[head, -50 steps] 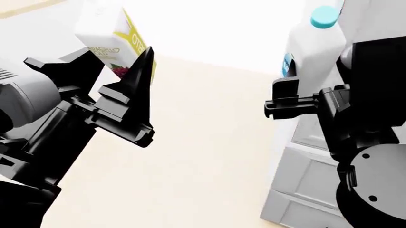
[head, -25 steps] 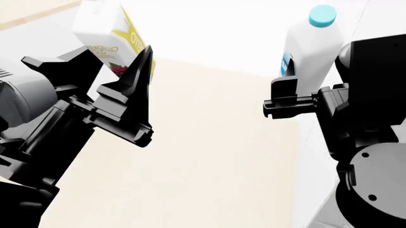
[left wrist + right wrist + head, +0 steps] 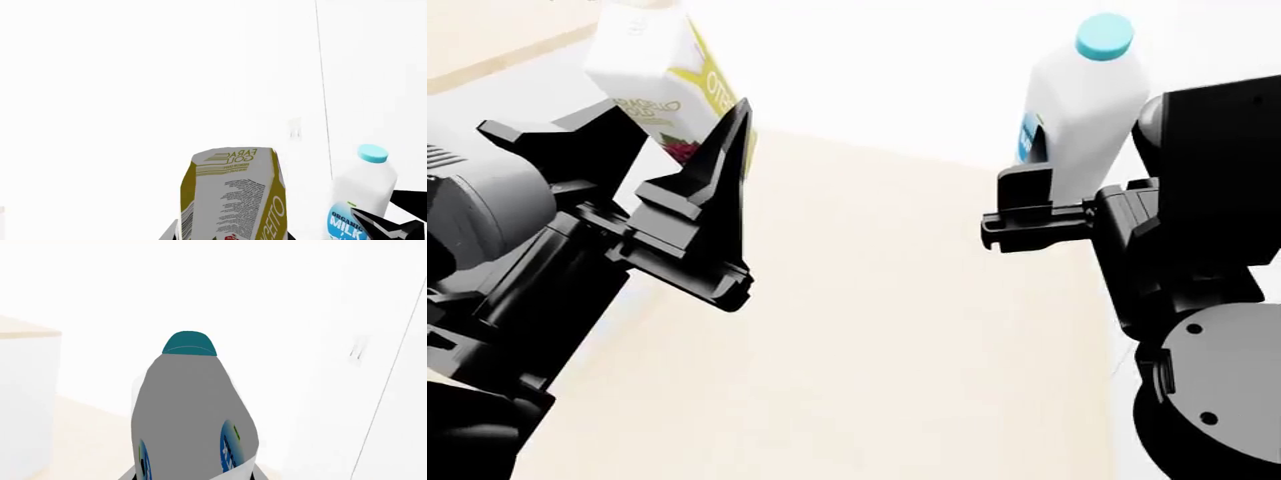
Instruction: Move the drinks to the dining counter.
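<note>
left gripper [image 3: 687, 150] clenched on carton [image 3: 667, 85], held high for carrying | right gripper [image 3: 1054, 205] grasping bottle [image 3: 1081, 105] upright, likely against spills | counter [image 3: 481, 35] apparently far left, both drinks still aloft

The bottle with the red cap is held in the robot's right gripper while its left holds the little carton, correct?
Not quite: the bottle's cap is teal, as the head view shows. The right gripper does hold it, and the left gripper holds the little carton.
</note>
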Available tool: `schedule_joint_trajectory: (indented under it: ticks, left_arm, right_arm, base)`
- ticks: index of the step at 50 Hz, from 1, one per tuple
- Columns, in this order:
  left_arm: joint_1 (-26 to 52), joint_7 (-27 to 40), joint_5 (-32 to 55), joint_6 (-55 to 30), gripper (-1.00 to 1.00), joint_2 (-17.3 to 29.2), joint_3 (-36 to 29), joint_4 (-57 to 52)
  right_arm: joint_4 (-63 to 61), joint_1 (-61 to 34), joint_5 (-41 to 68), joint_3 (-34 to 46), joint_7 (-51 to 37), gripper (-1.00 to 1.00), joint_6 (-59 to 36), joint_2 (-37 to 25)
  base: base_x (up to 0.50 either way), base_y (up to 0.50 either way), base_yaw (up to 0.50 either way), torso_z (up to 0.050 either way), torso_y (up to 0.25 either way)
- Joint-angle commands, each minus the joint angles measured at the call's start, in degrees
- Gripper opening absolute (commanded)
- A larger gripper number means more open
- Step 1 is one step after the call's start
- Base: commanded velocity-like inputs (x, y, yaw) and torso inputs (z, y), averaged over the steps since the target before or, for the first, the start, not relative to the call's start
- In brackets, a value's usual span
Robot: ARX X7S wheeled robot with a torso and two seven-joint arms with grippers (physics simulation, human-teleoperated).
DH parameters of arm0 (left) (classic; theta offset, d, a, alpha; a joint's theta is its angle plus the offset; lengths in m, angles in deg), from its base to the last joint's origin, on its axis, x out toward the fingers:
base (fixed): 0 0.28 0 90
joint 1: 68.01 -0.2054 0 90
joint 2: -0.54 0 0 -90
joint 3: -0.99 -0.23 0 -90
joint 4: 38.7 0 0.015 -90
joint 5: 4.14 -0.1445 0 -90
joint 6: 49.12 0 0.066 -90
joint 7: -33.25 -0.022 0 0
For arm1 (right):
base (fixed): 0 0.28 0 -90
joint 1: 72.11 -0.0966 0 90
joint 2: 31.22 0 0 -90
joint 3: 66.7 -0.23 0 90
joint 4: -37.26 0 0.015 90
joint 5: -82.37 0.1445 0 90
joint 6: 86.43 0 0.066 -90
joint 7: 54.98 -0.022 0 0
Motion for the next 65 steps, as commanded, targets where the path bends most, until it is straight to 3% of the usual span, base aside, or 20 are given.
schedule_joint_trajectory:
  ticks: [1, 21, 65]
  left_arm:
    - [0.77, 0.49, 0.32, 0.30, -1.00, 0.08, 0.62, 0.06]
    - [1.02, 0.64, 0.57, 0.47, -1.00, 0.14, 0.46, 0.11]
    - [1.51, 1.02, 1.03, 0.74, -1.00, 0.35, 0.02, -0.23]
  right_arm:
    - [0.14, -1.36, -0.95, -2.12, 0.00, -1.00, -0.97, 0.22]
    - [0.47, -1.65, -0.40, -2.38, -0.29, -1.00, -1.95, 0.15]
    - [0.37, -1.42, 0.09, -3.06, 0.01, -1.00, -2.66, 1.07]
  base:
    - [0.24, 0.57, 0.00, 0.000, 0.010]
    - [0.15, 0.57, 0.00, 0.001, 0.003]
    - [-0.16, 0.47, 0.00, 0.001, 0.002]
